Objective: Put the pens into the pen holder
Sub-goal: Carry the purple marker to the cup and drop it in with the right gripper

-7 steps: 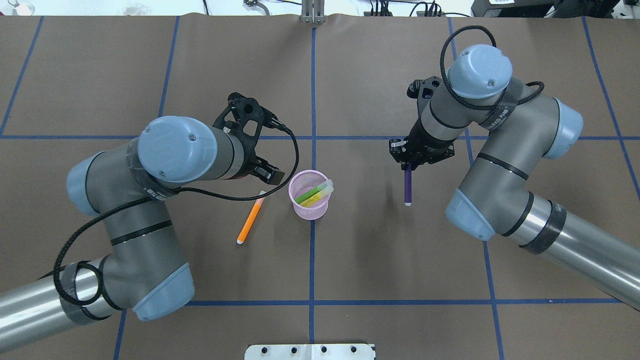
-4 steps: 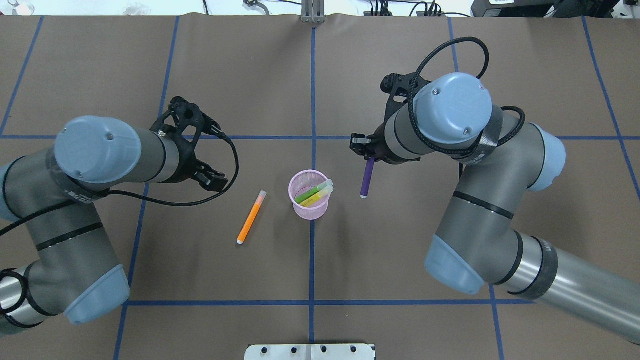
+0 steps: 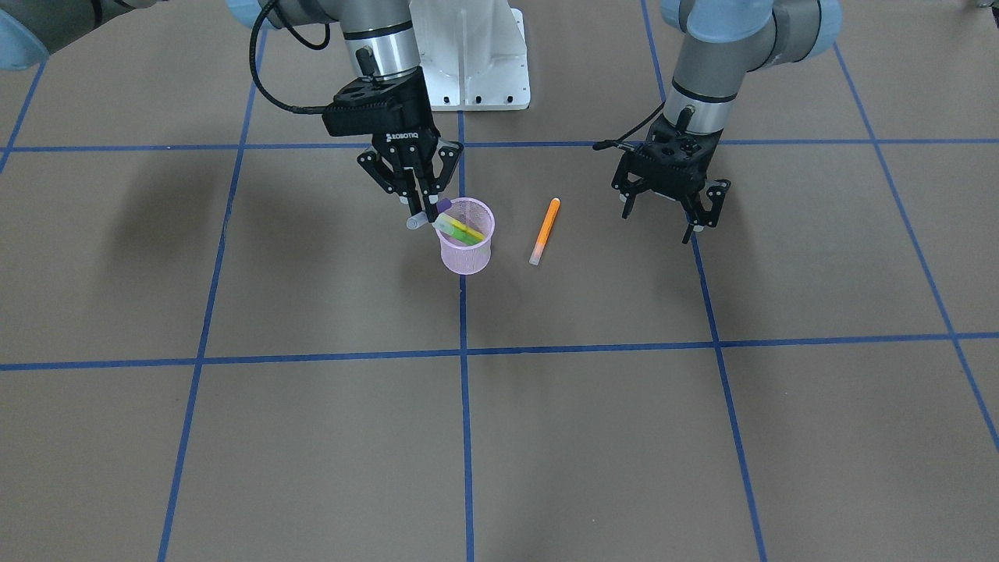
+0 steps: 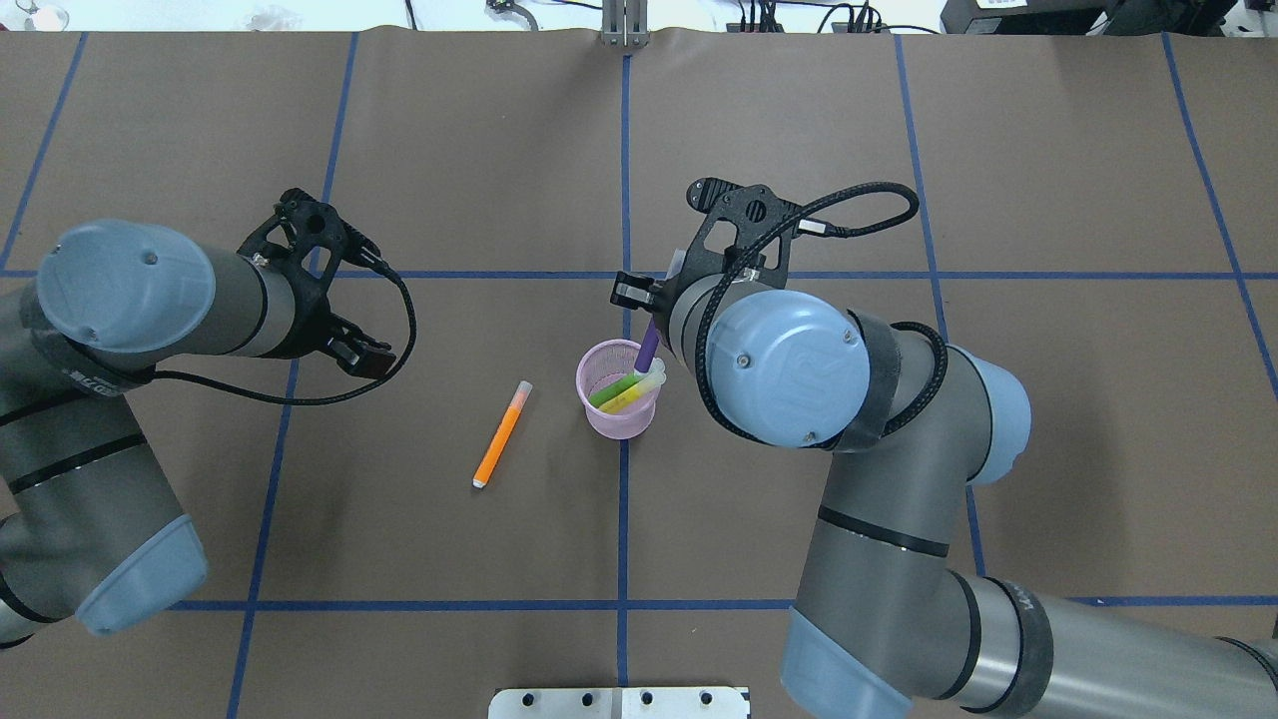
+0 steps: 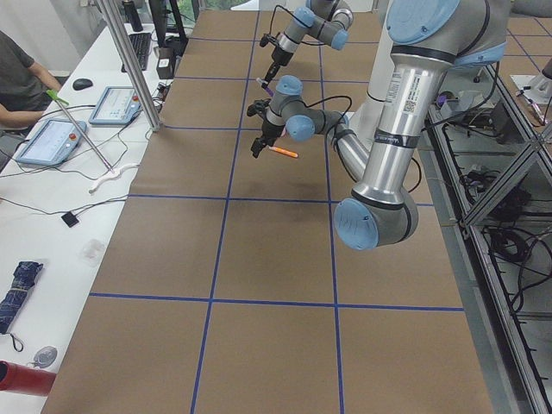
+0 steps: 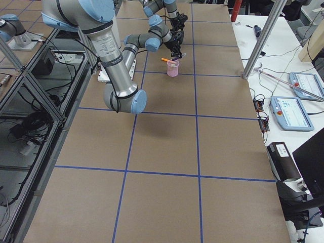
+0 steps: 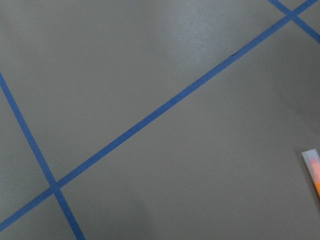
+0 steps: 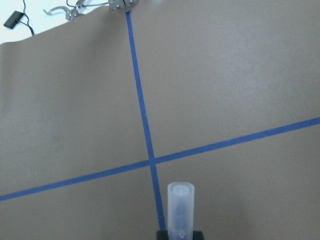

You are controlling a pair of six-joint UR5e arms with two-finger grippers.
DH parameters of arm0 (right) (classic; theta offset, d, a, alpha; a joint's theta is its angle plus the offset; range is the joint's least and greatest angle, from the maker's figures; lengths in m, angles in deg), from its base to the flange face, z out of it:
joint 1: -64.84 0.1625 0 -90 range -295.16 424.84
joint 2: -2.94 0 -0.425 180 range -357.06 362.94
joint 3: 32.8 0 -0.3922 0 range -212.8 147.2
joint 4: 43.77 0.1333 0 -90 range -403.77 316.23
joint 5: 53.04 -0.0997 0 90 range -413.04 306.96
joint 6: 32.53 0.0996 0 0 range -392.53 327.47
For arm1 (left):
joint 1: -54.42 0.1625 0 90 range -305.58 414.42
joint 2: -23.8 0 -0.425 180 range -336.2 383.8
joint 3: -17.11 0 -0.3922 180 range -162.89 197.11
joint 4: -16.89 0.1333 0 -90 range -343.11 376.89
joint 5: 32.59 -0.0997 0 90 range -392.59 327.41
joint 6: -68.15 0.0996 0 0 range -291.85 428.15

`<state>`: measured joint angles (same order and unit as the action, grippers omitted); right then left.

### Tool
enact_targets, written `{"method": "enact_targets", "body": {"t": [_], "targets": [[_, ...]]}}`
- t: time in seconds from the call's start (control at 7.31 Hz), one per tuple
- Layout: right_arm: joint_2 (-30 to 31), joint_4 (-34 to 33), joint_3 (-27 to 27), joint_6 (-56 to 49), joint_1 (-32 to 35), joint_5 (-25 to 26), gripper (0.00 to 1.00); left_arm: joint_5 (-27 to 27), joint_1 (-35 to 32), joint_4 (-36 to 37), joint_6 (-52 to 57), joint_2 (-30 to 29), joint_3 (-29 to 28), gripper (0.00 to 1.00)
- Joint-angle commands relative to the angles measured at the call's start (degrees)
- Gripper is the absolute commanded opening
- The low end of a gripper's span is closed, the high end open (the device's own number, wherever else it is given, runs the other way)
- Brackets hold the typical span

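The pink mesh pen holder stands at the table's middle, also seen in the front view. A green pen and a yellow pen lean inside it. My right gripper is shut on the purple pen and holds it tilted, with its lower end at the holder's opening. The pen's pale cap sticks out past the fingers. The orange pen lies flat on the table left of the holder. My left gripper is open and empty, hovering well left of the orange pen.
The brown table cover carries blue tape grid lines. A white mounting plate sits at the robot's base. The right arm's wrist hangs over the space just right of the holder.
My right gripper has carried the purple pen leftward from open table to the holder's rim. My left arm has drawn back to the left, away from the orange pen.
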<state>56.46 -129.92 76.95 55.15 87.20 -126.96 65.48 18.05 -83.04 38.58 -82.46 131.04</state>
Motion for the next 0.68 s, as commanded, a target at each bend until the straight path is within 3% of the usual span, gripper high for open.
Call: {"method": "enact_targets", "body": {"t": [0.0,0.55], "targets": [[-0.25,0.28,-1.63,2.39,-4.84,8.40,0.00,0.02,-0.45,0.09,0.04,0.09,-0.20,0.99],[0.10,1.51,-3.13,1.71,-5.83,8.70,0.00,0.02,-0.46,0.09,0.04,0.00,-0.29,0.99]]}}
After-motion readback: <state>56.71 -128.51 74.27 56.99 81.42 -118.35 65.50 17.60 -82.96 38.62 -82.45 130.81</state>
